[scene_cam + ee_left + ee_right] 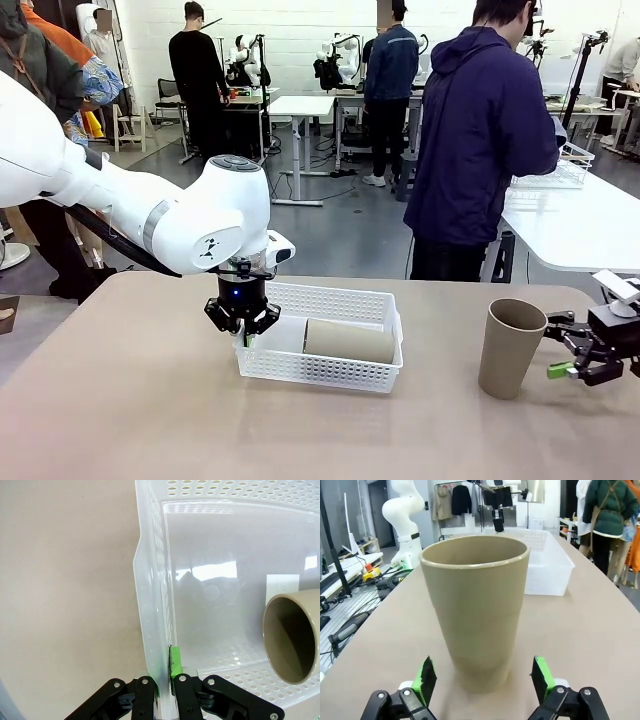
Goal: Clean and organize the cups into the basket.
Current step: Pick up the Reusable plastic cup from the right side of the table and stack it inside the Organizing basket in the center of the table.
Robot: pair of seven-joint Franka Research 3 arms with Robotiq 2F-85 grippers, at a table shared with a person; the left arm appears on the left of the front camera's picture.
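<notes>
Gripper states and handling notes run left to right.

1. Your left gripper (pixel 245 336) is pressed together on the short left wall of the basket (pixel 320 368), pinching the thin plastic between its pads (pixel 175 661). Judge the basket light and flexible. Under a pull it will likely slide on the table (pixel 130 400) or twist rather than resist. The solid rim is the stiffer place to hold.

2. One cup (pixel 348 341) lies on its side inside the basket, toward the right end, with its mouth facing the pinched wall. The basket floor between that mouth and your left gripper is bare.

3. The upright cup (pixel 510 348) stands on the table, well right of the basket. Judge it stiff, light and empty. Its matte wall should give the pads fair friction, but it is tall and narrows toward the base, so a nudge may tip it.

4. Your right gripper (pixel 552 346) is spread wide, with one finger to each side of the upright cup's lower part and just short of it. No contact can be made out. Take hold around the middle of the wall. A low pinch on the taper may let the cup ride up or lean.

5. Obstructions: your left arm occupies the basket's left end, and the lying cup occupies the right end. The table between the upright cup and the basket is bare. A person (pixel 480 150) stands beyond the far edge, turned away. A wire basket (pixel 560 172) sits on a separate table behind, well apart.
</notes>
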